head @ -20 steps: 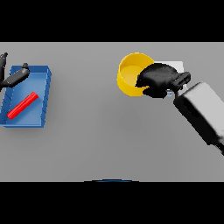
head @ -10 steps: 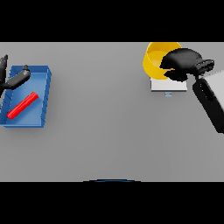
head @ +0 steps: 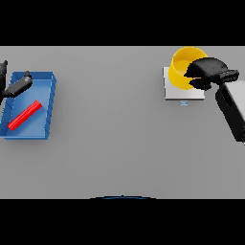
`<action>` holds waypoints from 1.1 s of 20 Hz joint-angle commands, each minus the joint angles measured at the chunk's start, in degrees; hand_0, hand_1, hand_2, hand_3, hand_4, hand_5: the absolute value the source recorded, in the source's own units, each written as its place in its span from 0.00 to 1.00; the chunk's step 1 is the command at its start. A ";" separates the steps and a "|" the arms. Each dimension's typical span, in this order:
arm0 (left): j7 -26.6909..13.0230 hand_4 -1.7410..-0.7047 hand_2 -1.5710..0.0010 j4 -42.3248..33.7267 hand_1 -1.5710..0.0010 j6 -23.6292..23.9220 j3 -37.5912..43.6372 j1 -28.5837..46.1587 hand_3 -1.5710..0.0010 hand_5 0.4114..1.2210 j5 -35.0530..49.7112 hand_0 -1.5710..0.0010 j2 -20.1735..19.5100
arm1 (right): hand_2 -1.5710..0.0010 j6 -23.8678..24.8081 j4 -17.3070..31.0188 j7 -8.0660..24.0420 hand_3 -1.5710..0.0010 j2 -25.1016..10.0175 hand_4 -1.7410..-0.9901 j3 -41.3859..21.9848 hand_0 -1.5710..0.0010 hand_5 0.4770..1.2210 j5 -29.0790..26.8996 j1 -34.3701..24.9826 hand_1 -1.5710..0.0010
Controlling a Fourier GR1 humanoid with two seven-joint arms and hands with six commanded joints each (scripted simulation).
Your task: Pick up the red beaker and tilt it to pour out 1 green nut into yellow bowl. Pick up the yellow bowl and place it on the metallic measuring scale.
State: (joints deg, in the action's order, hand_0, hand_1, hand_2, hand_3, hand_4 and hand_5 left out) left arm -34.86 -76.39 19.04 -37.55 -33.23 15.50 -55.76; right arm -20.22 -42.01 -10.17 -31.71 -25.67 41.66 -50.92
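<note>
The yellow bowl (head: 183, 69) is over the far part of the metallic measuring scale (head: 175, 90) at the right; whether it touches the scale I cannot tell. My right hand (head: 206, 72) is shut on the bowl's right rim, its arm coming in from the right side. The red beaker (head: 25, 115) lies on its side inside the blue tray (head: 44, 101) at the far left. My left hand (head: 15, 87) shows at the left edge over the tray's far corner, fingers relaxed, holding nothing. No green nut is visible.
The blue tray takes up the left edge of the grey table (head: 110, 129). The scale's small display tab (head: 184, 102) faces the near side.
My right hand has carried the yellow bowl to the right and farther back, from beside the scale to over it. The left hand and the beaker have not moved.
</note>
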 commanded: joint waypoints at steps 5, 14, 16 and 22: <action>0.22 0.91 1.00 0.28 1.00 0.22 -0.13 -0.29 1.00 0.39 -0.35 1.00 0.31 | 0.00 3.19 7.92 -0.69 0.05 2.53 0.02 -0.56 0.00 1.00 0.73 -2.25 0.05; -0.08 0.90 1.00 0.84 1.00 -0.19 -0.36 -0.74 1.00 0.41 -0.27 1.00 0.75 | 0.28 3.21 13.97 -0.65 0.48 4.12 0.26 -0.23 0.22 0.77 -0.73 -4.05 0.31; -0.09 0.90 1.00 1.55 1.00 -0.48 -0.42 -1.16 1.00 0.41 -0.27 1.00 1.21 | 0.48 2.66 14.33 -1.50 0.55 4.06 0.36 -0.14 0.50 0.61 -0.86 -4.61 0.56; 0.84 0.90 1.00 3.90 1.00 -1.50 -0.19 -2.29 1.00 0.40 -0.27 1.00 1.94 | 0.79 1.85 16.39 -4.38 0.68 4.40 0.49 -0.95 0.87 0.39 -0.22 -5.02 0.88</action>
State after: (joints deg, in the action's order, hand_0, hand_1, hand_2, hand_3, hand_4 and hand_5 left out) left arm -34.04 -72.49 17.55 -37.73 -35.53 15.23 -53.82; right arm -18.38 -25.62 -14.55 -27.28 -26.63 41.44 -55.93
